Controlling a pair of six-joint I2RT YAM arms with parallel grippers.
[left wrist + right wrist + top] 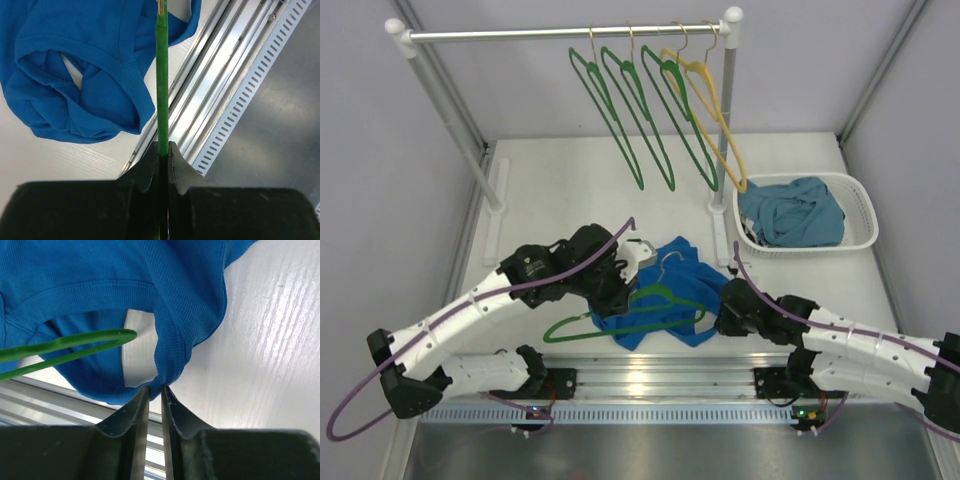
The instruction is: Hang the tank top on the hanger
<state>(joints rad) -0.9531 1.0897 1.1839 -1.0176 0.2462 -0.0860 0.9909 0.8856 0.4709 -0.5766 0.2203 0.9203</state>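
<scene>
Both clamped, left gripper [162,148] on hanger [162,75] bar, right gripper [155,390] on tank top [125,270] strap edge, beside front rail [210,100].

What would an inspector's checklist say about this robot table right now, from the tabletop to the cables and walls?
Surface: white table, with a metal strip along the near edge.
Job's things: tank top crumpled on the table; hanger is held above it, and it is unclear whether any of it is inside the top.
Clutter: basket holding a teal garment; spare hangers on the rail.
Grippers: left gripper shut on the hanger; right gripper shut on the tank top's strap.
Cables: purple cables run along both arms.
Surroundings: grey walls; nothing else seen.
</scene>
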